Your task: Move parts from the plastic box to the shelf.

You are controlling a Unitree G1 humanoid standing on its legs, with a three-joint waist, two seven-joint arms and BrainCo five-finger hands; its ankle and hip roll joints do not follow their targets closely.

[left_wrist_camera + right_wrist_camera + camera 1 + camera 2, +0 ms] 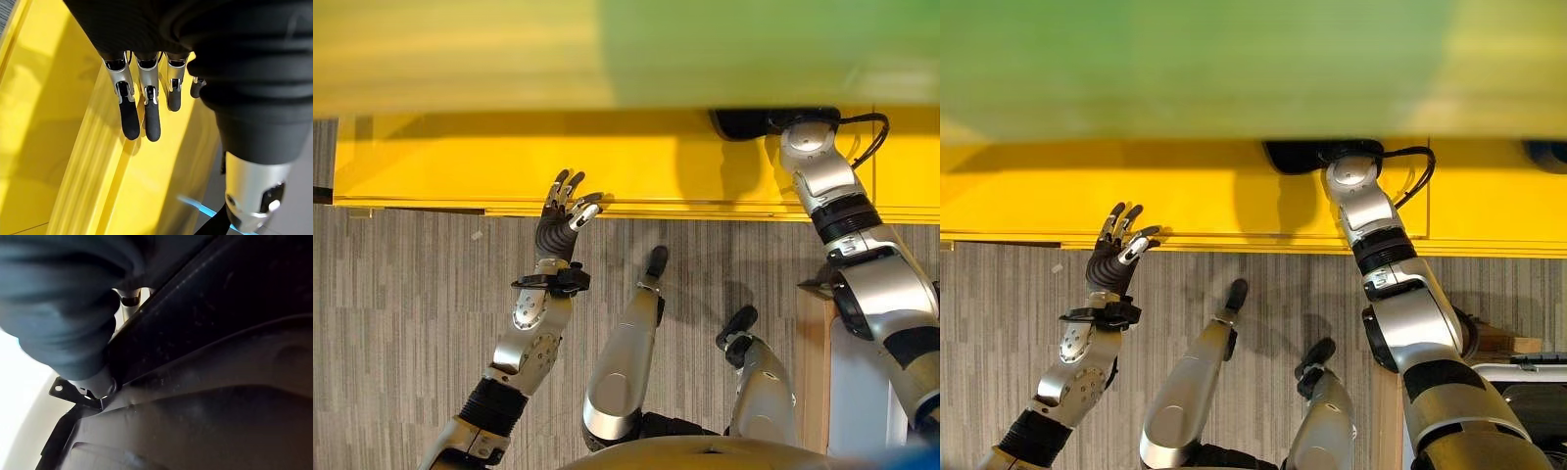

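Part: dark, looks like black plastic, sitting on the yellow shelf toward its right side, tucked back under the blurry upper edge so you only catch its front end from the head views; up close in the right wrist view it's a big dark moulded surface with ridges and a speckled finish. The right arm reaches straight in to it from the lower right, and the right hand is jammed in against the part; just a sliver of silver finger peeks out between the dark cover and the part, so honestly I can't tell if it's gripping or loose.

Left hand is over on the other side, well apart from the part, held up at the shelf's front edge; its fingers are straight and a bit fanned out, thumb off to the side, nothing in it; the fingertips are right about at the lip of the shelf, though whether they touch I can't say.

Down at the lower right there's 1 pale-rimmed box with something dark inside, next to a wooden edge; grey striped carpet runs in front of the shelf.
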